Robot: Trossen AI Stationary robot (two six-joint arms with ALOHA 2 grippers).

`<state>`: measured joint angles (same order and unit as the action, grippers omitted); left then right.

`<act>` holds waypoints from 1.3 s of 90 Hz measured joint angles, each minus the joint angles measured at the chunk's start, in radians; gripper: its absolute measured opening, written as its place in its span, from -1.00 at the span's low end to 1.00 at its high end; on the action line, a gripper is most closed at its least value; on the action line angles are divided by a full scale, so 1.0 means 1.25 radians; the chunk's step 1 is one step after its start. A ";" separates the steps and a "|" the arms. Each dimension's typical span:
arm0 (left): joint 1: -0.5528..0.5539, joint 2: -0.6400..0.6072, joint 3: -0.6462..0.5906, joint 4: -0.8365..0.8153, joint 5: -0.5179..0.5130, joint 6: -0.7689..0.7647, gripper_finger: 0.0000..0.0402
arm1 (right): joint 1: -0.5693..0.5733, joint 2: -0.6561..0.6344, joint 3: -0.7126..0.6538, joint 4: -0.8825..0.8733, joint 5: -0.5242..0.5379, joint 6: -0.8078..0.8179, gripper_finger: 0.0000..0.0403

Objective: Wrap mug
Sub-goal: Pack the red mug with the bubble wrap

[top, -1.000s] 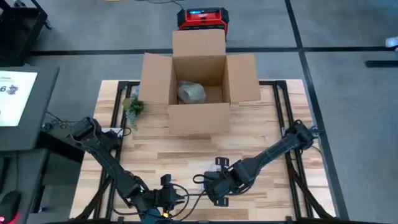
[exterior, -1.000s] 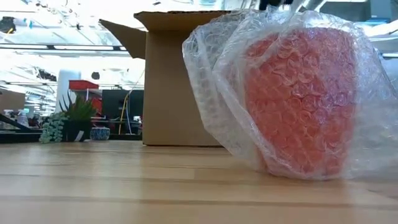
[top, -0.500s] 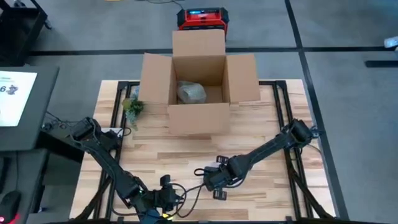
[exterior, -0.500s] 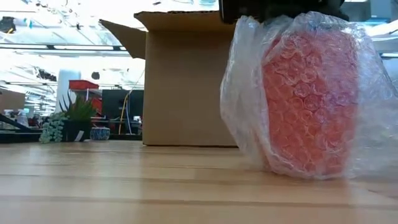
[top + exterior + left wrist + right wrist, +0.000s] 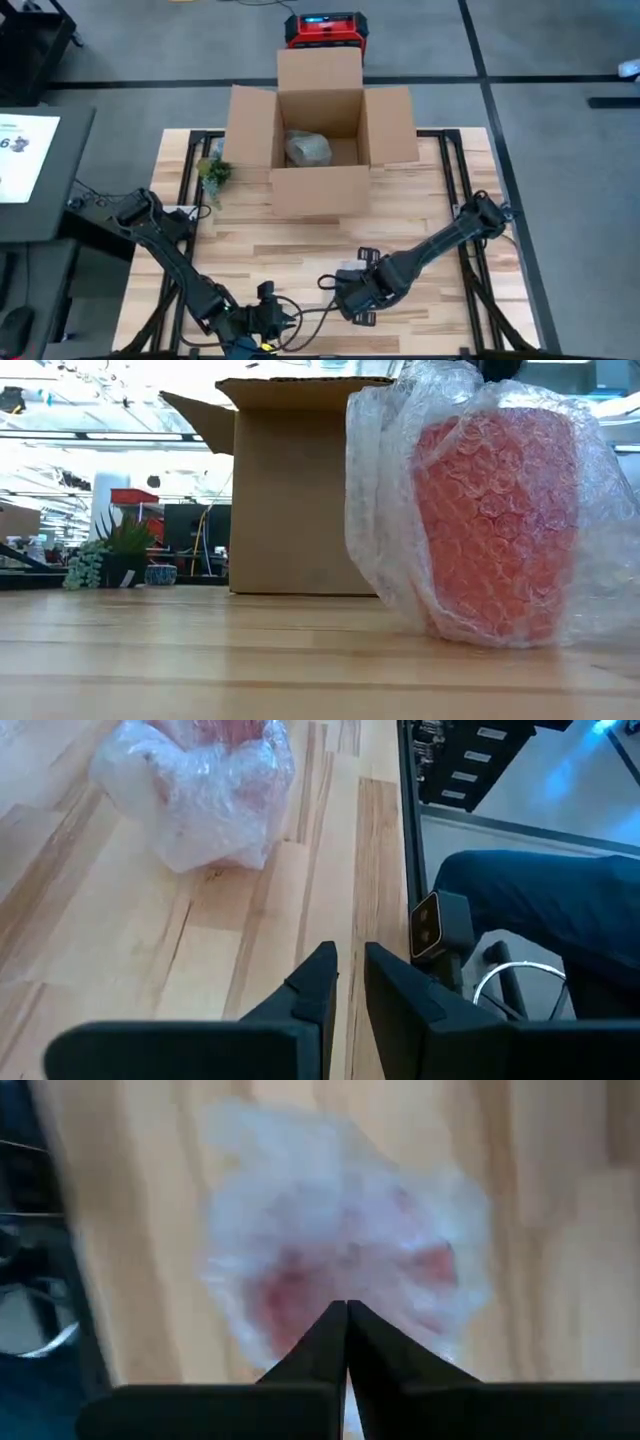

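Standing behind wrapped mug point(image 5: 497, 525), open box point(image 5: 318, 140), plant point(image 5: 213, 172), both jaws clenched empty.

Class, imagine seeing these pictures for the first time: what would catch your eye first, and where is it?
The red mug swathed in clear bubble wrap fills the low view, standing at the table's near edge. Directly above it hovers the right pincer, fingers shut. Behind, an open brown cardboard box at the table's far side holds another wrapped bundle.
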<state>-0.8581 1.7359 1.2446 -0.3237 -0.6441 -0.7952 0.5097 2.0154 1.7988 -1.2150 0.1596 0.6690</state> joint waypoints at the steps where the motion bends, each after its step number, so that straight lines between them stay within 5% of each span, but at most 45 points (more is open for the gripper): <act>1: 0.000 0.000 0.000 0.000 0.000 0.000 -0.82 | -0.002 0.001 -0.007 0.004 0.000 0.001 -1.00; 32: 0.000 0.000 0.000 0.001 0.000 -0.002 -0.82 | -0.049 -0.005 -0.227 0.277 -0.066 -0.006 -1.00; 69: 0.002 0.000 0.000 0.001 0.000 -0.004 -0.82 | 0.006 -0.017 -0.007 0.097 -0.030 -0.051 -1.00; 91: 0.002 0.000 0.000 0.000 0.000 0.001 -0.82 | -0.005 -0.009 0.007 0.035 0.050 -0.056 -1.00; 117: 0.002 0.000 0.000 -0.002 0.000 0.001 -0.82 | -0.051 0.121 0.012 0.016 -0.009 -0.079 -1.00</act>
<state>-0.8562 1.7359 1.2449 -0.3266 -0.6439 -0.7944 0.4455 2.1662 1.8134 -1.1946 0.1479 0.5708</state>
